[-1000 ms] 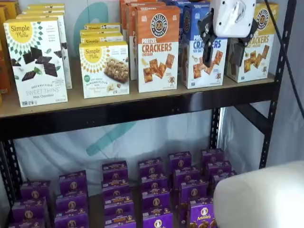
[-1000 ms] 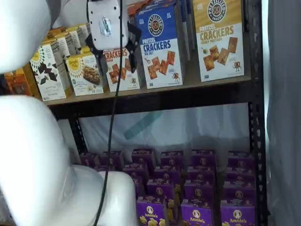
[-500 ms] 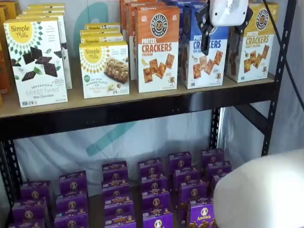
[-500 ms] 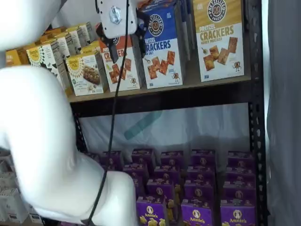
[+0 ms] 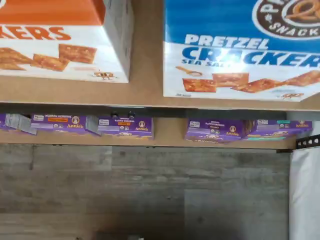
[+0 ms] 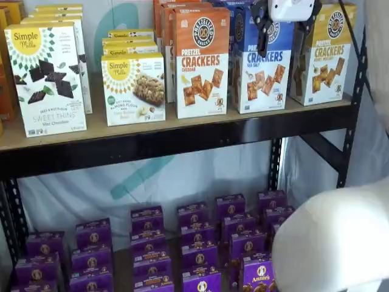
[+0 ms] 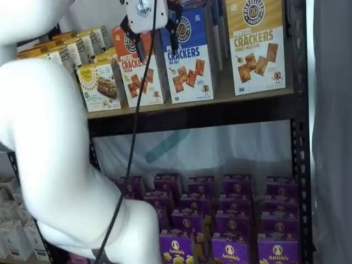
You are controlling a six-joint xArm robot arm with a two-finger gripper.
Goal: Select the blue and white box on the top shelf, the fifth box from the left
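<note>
The blue and white box [image 6: 262, 73] stands on the top shelf [image 6: 182, 125], between an orange-topped cracker box [image 6: 202, 64] and a yellow-topped one [image 6: 328, 58]. In both shelf views my gripper [image 6: 281, 38] hangs from the frame's upper edge in front of the box's blue upper part. Its black fingers are spread with a plain gap and hold nothing: open. In a shelf view the gripper [image 7: 154, 36] overlaps the left edge of the blue and white box [image 7: 191, 60]. The wrist view shows the blue and white box [image 5: 240, 55] on the shelf board [image 5: 145, 95], with no fingers in sight.
Simple Mills boxes [image 6: 45, 79] fill the shelf's left part. Several small purple boxes [image 6: 194, 243] stand on the lower level. A black upright [image 7: 300, 137] bounds the shelf on the right. The white arm [image 7: 49, 137] fills the left foreground, with a cable [image 7: 132, 137] hanging beside it.
The gripper has risen to the frame's upper edge and shifted toward the blue and white box. Its fingers stayed spread. No box has moved.
</note>
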